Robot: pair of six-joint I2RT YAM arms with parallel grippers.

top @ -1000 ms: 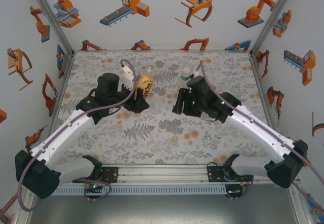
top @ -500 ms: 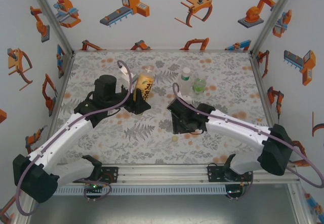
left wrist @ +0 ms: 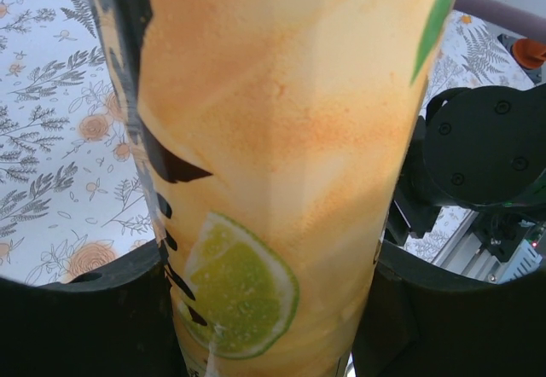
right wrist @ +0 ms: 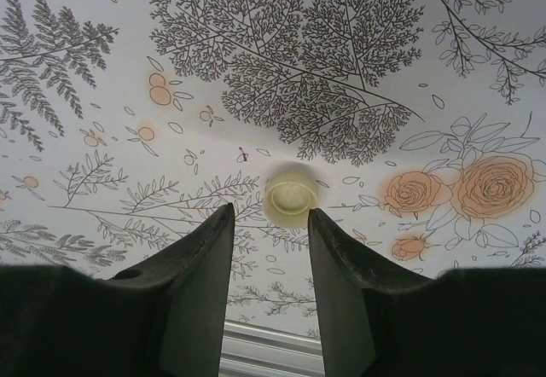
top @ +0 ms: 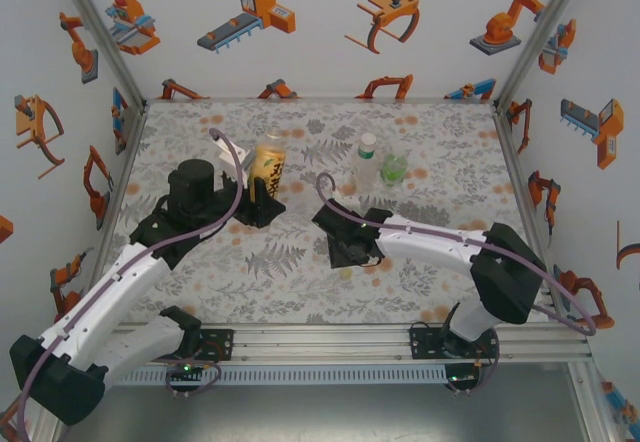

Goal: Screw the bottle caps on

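From above and behind me, the top camera looks down across the whole table (top: 270,262). My left wrist camera presses close on the yellow-orange juice bottle (left wrist: 281,138); my right wrist camera looks down, near the pale yellow cap (right wrist: 291,194). Both show from above too.

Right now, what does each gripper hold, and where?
Left gripper: the juice bottle, around its lower body. Right gripper: nothing; the pale yellow cap lies beyond its fingertips.
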